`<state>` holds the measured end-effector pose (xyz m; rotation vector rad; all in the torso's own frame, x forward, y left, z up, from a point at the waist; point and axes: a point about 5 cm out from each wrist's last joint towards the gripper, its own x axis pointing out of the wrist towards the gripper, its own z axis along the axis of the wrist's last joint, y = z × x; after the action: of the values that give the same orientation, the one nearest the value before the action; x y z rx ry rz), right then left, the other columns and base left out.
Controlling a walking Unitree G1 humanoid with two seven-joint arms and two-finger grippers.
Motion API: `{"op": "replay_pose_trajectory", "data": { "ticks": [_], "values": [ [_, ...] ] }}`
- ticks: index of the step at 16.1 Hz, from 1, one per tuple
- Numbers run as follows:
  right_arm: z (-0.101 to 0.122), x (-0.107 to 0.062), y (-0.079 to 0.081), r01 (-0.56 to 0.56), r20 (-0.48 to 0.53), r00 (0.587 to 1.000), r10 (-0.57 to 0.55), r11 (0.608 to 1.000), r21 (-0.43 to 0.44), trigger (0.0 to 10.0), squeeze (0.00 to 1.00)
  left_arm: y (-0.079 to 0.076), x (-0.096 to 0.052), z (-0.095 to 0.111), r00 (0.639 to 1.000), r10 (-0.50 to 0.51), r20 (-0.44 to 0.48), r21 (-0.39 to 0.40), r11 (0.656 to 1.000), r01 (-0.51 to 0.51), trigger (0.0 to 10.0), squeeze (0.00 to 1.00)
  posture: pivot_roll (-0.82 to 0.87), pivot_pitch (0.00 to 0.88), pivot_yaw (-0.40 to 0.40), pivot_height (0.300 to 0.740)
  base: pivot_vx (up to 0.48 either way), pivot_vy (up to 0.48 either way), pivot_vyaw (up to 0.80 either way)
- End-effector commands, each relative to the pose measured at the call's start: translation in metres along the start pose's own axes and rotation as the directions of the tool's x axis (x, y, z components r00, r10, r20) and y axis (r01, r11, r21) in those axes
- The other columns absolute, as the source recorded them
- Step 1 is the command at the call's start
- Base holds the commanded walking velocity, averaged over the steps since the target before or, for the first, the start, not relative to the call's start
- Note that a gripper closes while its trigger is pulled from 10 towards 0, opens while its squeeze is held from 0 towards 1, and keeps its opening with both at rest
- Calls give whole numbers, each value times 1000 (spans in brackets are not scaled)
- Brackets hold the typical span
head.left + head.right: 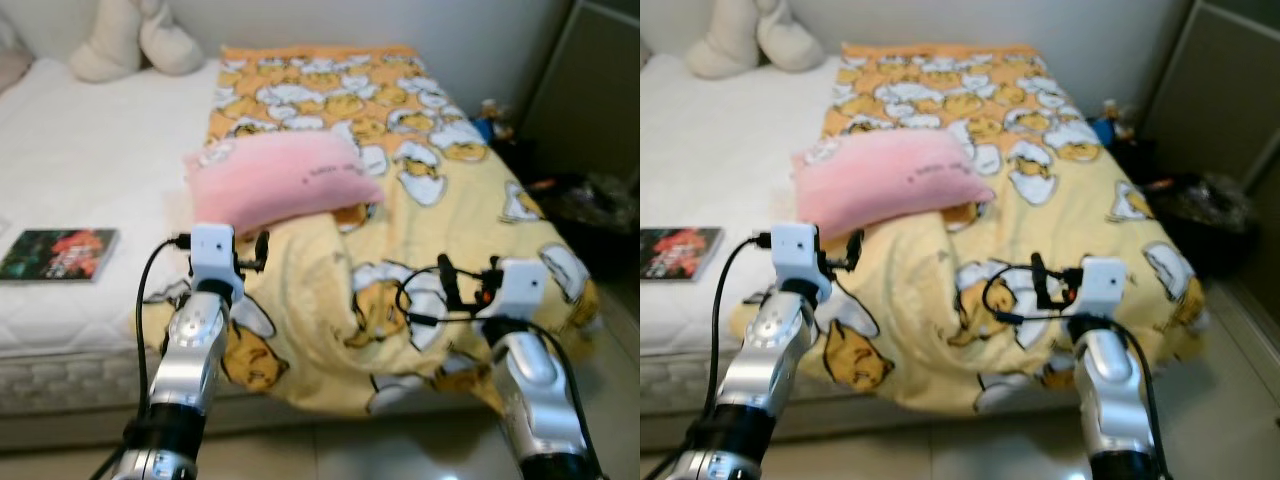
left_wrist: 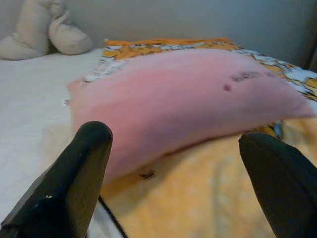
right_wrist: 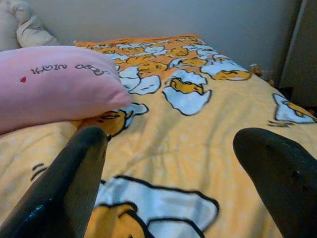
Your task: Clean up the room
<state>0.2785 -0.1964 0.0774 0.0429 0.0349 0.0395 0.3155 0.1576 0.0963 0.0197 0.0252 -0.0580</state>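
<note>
Both grippers are held out over the foot of the bed, fingers spread wide and holding nothing.

We see our left gripper with its two black fingers far apart, pointed at the pink pillow, near it but not touching. Our right gripper is just as wide open above the yellow blanket with its egg cartoon print, touching nothing. The pillow lies on the blanket towards the middle of the bed. A book rests flat on the white mattress near the edge on our left, and a cream plush toy sits at the head by the wall.
</note>
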Motion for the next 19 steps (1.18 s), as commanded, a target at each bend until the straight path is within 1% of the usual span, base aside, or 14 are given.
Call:
{"op": "replay_pose_trajectory", "data": {
  "ticks": [1,3,5,6,7,8,10,11,13,15,17,19],
  "values": [
    [4,3,8,-18,19,1000,18,1000,4,10000,4,9,0,2,1000,24,4,-4,1000,-24,10000,0,-73,0,25,740,0,480,0],
    [5,2,7,-16,23,1000,16,1000,4,10000,4,8,0,3,1000,16,7,-4,1000,-16,10000,0,-74,0,24,740,0,480,0],
    [8,4,6,-15,29,999,15,1000,3,10000,4,4,3,10,999,-16,44,35,999,14,10000,0,-72,0,22,740,137,428,0],
    [10,6,1,26,45,999,-26,1000,3,10000,0,3,9,16,999,-18,47,106,994,13,10000,0,-69,0,22,740,0,0,0],
    [11,6,-1,39,47,998,-40,999,3,10000,0,3,10,17,999,-16,43,128,992,10,10000,0,-69,0,22,740,0,0,0],
    [10,7,-2,58,40,998,-58,998,-5,10000,0,3,12,16,999,-14,34,76,997,11,10000,0,-71,0,27,740,0,0,0],
    [11,7,-2,65,43,997,-64,998,-12,10000,0,3,11,15,999,-20,31,53,998,19,10000,0,-74,0,30,740,0,0,0],
    [11,7,-1,65,45,997,-65,998,-9,10000,0,3,11,13,999,-20,25,30,999,19,10000,0,-77,0,33,740,424,0,0],
    [10,6,-1,72,42,997,-71,997,-8,10000,0,1,12,12,999,-30,20,32,999,29,10000,0,-82,0,35,740,442,0,0],
    [11,6,-1,73,47,996,-72,997,-14,10000,0,1,12,14,999,-20,29,28,999,19,10000,0,-85,0,37,740,467,0,0],
    [21,8,1,66,81,995,-63,997,-33,10000,0,3,12,16,999,-10,46,19,1000,9,10000,0,-85,0,38,740,480,0,0],
    [40,16,2,56,136,989,-51,998,-37,10000,0,-1,14,24,997,-29,77,25,999,27,10000,0,-84,0,37,740,480,0,0]
  ]
}}
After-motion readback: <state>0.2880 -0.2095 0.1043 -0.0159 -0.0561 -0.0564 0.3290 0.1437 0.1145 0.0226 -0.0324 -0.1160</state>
